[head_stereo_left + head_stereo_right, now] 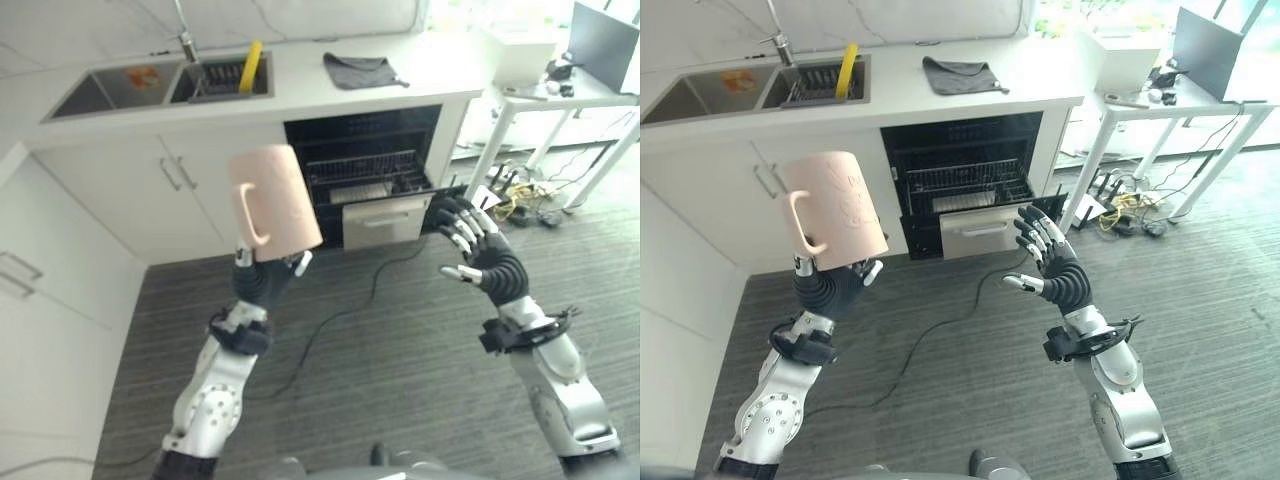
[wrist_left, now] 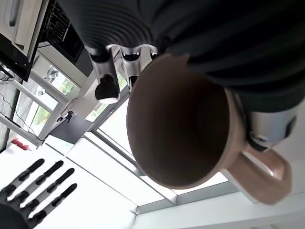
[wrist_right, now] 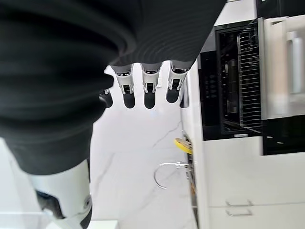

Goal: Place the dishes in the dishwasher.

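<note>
My left hand (image 1: 262, 280) is gripping a pale pink mug (image 1: 272, 203) from below, fingers curled round its lower wall, and is holding it raised in the air with the mouth pointing down toward the wrist and the handle (image 1: 246, 217) turned to my left. The left wrist view is looking straight into the mug's dark interior (image 2: 176, 119). My right hand (image 1: 1052, 258) is hovering empty to the right, well apart from the mug, fingers spread and relaxed, palm facing inward. Ahead, the dishwasher (image 1: 965, 180) is standing open under the white counter (image 1: 1040, 70), its wire rack (image 1: 962, 181) pulled partly out above a metal drawer front (image 1: 983, 230). On the counter, a grey cloth (image 1: 958, 74) is lying beside the sink (image 1: 760, 88), where a yellow plate (image 1: 847, 68) is leaning in a drying rack.
</note>
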`<state>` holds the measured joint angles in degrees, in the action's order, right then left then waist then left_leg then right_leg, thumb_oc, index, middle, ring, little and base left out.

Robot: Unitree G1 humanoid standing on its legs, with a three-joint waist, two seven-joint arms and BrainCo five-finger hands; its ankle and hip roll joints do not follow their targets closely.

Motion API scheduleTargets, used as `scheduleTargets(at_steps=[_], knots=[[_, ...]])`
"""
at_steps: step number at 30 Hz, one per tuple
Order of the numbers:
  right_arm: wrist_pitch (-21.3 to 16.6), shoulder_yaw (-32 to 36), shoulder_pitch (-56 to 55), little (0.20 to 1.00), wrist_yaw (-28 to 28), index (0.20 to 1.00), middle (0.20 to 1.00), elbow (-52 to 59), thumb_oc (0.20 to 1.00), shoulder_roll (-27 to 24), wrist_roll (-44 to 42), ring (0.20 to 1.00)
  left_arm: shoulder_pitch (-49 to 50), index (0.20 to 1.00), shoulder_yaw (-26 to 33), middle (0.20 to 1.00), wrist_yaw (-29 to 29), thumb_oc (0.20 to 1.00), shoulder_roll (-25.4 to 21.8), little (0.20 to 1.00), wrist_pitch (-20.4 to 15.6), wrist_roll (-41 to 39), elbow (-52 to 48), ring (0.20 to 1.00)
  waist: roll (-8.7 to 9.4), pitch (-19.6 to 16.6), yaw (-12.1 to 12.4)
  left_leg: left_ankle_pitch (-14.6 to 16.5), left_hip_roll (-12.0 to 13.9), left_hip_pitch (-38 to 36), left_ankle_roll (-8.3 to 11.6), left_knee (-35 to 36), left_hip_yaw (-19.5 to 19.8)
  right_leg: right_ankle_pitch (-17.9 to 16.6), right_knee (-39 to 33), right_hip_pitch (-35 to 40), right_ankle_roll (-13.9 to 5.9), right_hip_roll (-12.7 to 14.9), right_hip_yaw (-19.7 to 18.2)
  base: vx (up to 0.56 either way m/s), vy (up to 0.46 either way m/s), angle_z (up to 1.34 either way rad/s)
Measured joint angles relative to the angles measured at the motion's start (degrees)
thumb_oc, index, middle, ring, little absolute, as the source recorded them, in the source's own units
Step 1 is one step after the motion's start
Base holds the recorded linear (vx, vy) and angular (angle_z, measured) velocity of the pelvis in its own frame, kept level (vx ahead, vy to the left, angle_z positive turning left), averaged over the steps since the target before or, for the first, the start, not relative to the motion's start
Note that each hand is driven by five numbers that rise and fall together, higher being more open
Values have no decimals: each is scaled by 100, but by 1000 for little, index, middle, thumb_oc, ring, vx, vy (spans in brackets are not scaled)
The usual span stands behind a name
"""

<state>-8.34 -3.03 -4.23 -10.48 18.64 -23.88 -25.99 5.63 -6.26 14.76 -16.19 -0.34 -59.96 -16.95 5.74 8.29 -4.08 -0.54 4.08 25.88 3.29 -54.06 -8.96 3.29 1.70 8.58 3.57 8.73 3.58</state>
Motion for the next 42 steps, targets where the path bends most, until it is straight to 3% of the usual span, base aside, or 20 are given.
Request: scheduleTargets(at_steps=[3,5,6,8,10,13,14,15,17,21,25,29,31,32,33,34,36,37,38,42], knots=[[-9,-105,-140,1000,-69,1000,1000,66,1000,-357,-2,1000,257,200,19,200,68,200,-168,200,-82,14,-13,200,-461,-25,151,11,104,-437,-88,3095,-199,441,-294,912,-481,81,86,371,166,-98],[-44,-82,-405,1000,-65,1000,1000,291,1000,-668,-3,1000,280,200,-86,200,124,200,-57,200,-141,17,66,200,-1039,-73,94,439,154,-757,-562,4418,-169,903,-445,1381,-1051,-244,120,313,144,-71],[17,-241,-686,1000,-36,1000,1000,223,1000,-482,2,1000,257,200,-103,200,154,200,-52,200,-120,18,318,200,-763,-117,110,-19,-46,-866,-736,4285,-147,1262,-363,1514,-1152,5,-15,240,138,-1],[12,-222,-689,1000,-96,1000,1000,241,1000,-506,-3,1000,107,200,-48,200,118,200,-162,200,-124,31,349,200,-343,-55,42,-35,-324,-1047,-695,4888,-397,1061,-314,1069,-724,-394,-111,236,166,25],[2,-48,-393,1000,-125,1000,1000,276,1000,-388,-67,1000,-143,200,0,200,129,200,-282,200,-172,31,359,200,-100,-6,179,-165,-534,-1091,-550,4686,-749,1121,-381,1206,-816,62,41,240,167,-12],[-2,-48,-187,1000,-169,1000,1000,380,1000,-346,-229,1000,-460,200,60,200,112,200,-262,200,-176,33,307,200,-389,96,269,-158,-600,-1420,-533,4928,-850,1137,-50,1070,-881,-96,140,198,103,-14],[-1,-72,-179,1000,-176,1000,1000,407,1000,-287,-226,1000,-591,200,82,200,108,200,-362,200,-187,33,208,200,-238,105,289,-139,-651,-1405,-555,4861,-1058,1000,-334,922,-672,-106,203,205,90,17],[-6,-80,-203,1000,-152,1000,1000,427,1000,-214,-221,1000,-738,200,112,200,108,200,-368,200,-198,38,199,200,-88,136,300,-26,-591,-1192,-743,3777,-983,1060,-305,1027,-804,75,332,205,87,0],[-20,-95,-173,1000,-97,1000,1000,439,1000,-98,-215,1000,-794,200,112,200,101,200,-325,200,-183,41,164,200,-167,85,306,626,-553,-1201,-644,3175,-671,1072,-211,1156,-1032,85,339,176,75,8],[17,-102,-154,1000,5,1000,1000,437,1000,-26,-144,1000,-707,200,-17,200,50,200,-270,200,-70,42,176,200,-170,70,467,240,-696,-1714,-945,4129,-537,851,-377,890,-1106,67,318,119,49,12],[20,-105,-136,1000,43,1000,1000,415,1000,7,-99,1000,-437,200,-28,200,49,200,-289,200,-71,42,143,200,-103,48,580,264,-866,-2113,-745,4622,-535,246,-351,346,-1191,186,321,89,91,-1],[37,-88,-108,1000,140,1000,1000,413,1000,-6,-97,1000,-364,200,-34,200,57,200,-289,200,-66,41,107,200,-73,51,615,157,-839,-2153,-798,4679,-577,225,-393,274,-1182,135,316,36,165,-10],[55,-76,-110,1000,96,1000,1000,324,1000,-12,-99,1000,-363,200,-53,200,71,200,-281,200,-69,42,118,200,-71,55,634,160,-680,-2201,-807,4757,-597,223,63,64,-1190,-51,338,-12,113,-33],[35,-95,-236,1000,86,1000,1000,168,1000,173,-102,1000,-503,200,-19,200,185,200,-174,200,-94,271,413,200,-151,232,601,210,-406,-2245,-997,4781,-393,-539,4236,-2204,-1995,-100,151,186,-270,-20],[27,-164,-442,1000,87,1000,1000,218,1000,249,-101,1000,-470,200,-53,200,187,200,-190,200,-98,274,458,200,-101,264,486,245,-434,-2399,-938,4858,-207,-1549,5320,-2908,-1921,-9,1,229,-433,9],[-80,-448,-476,1000,23,1000,1000,26,1000,333,-116,1000,-582,200,-21,200,191,200,-217,200,-158,306,789,200,-29,279,363,365,-373,-2268,-596,4720,-6,-1524,5752,-3841,-1817,111,-125,306,-709,85],[19,-619,-558,1000,-17,1000,1000,-434,1000,506,-113,1000,-1106,200,-148,200,4,200,-359,200,-85,499,1366,200,25,284,204,542,-278,-2116,-32,4757,-98,-1039,2631,-3680,-1563,671,-115,240,-584,145],[56,-716,-505,1000,-32,1000,1000,-591,1000,510,-111,1000,-1100,200,-232,200,-42,200,-457,200,-94,516,1327,200,224,260,169,399,-238,-2170,712,4778,-434,-1195,1156,-3275,-1431,1057,-218,296,-616,138],[71,-759,-496,1000,-18,1000,1000,-578,1000,619,-111,1000,-1035,200,-300,200,-92,200,-647,200,-116,526,1216,200,274,337,328,544,-349,-2260,813,4608,-399,-1419,109,-2860,-1461,1367,-311,302,-630,96],[238,-982,355,1000,48,1000,1000,-350,1000,784,-99,1000,-749,200,-210,200,-237,200,-678,200,-208,708,632,200,179,379,521,824,-273,-2296,-176,3957,-92,-2001,-310,-1836,-1459,1159,-307,123,-483,44]])
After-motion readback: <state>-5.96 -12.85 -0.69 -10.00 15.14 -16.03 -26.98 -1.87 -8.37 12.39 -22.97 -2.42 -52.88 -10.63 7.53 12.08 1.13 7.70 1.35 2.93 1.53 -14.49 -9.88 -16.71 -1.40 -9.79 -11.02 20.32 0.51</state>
